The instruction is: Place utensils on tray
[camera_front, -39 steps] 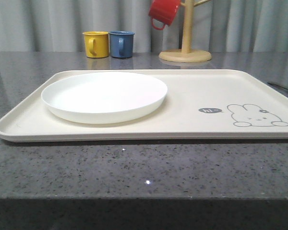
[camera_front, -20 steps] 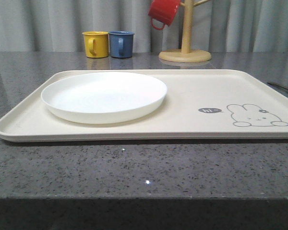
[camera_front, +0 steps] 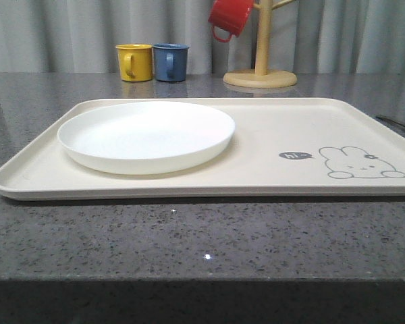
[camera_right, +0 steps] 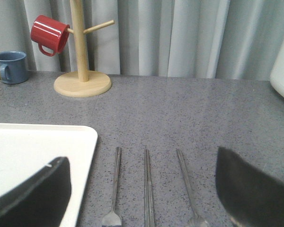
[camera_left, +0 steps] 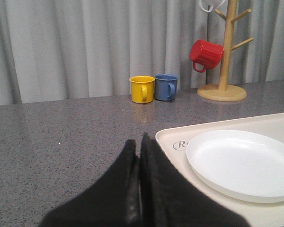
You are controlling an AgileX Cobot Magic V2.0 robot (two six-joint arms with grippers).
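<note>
The cream rabbit tray (camera_front: 270,135) is lying flat on the speckled grey countertop (camera_front: 189,236), and a round white plate (camera_front: 146,135) is sitting on its left half. The rabbit drawing (camera_front: 361,163) is showing on the right half, which is lying bare.

The three utensils are lying on the counter just beside the tray's right edge, side by side and apart from one another: the fork (camera_right: 114,189) nearest the tray, the chopsticks (camera_right: 148,189) in the middle, and the spoon (camera_right: 187,187) farthest out. None is touching the tray.

The right gripper (camera_right: 142,198) is hanging over them with its dark fingers (camera_right: 248,189) spread wide, holding nothing. The left gripper (camera_left: 140,184) is hovering by the tray's left corner, its fingers (camera_left: 120,184) pressed together with nothing between them.

At the back, a yellow mug (camera_front: 135,62) and a blue mug (camera_front: 171,62) are standing touching, and a red mug (camera_front: 231,17) is hanging from a wooden mug tree (camera_front: 260,64).
</note>
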